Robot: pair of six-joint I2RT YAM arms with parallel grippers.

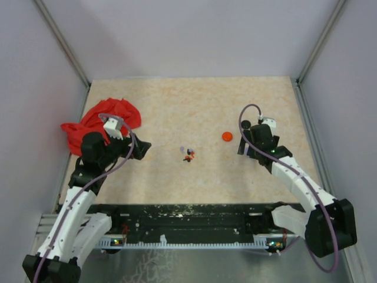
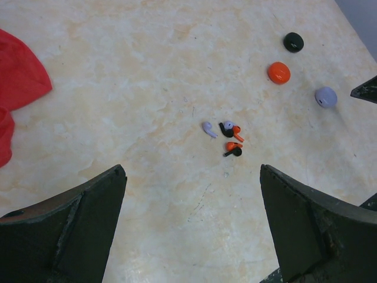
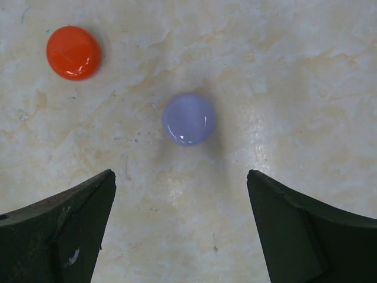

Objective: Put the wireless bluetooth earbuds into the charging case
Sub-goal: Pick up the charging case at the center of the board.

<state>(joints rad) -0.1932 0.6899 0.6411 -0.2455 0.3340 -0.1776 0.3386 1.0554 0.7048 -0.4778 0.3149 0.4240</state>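
Note:
The earbuds [image 1: 188, 155] lie in a tight cluster at the table's middle. In the left wrist view they are several tiny pieces: orange and black ones [image 2: 234, 147] and two lilac ones [image 2: 209, 129]. Three round closed cases lie to the right: orange [image 1: 227, 136], black [image 1: 245, 124] and lilac [image 3: 188, 118]. My left gripper [image 2: 192, 168] is open and empty, left of the earbuds and apart from them. My right gripper [image 3: 179, 174] is open and empty, with the lilac case just beyond its fingertips. The lilac case is hidden in the top view.
A crumpled red cloth [image 1: 100, 121] lies at the far left, behind my left arm, and also shows in the left wrist view [image 2: 17, 76]. Grey walls with metal posts enclose the table on three sides. The orange case also shows in the right wrist view [image 3: 73, 52].

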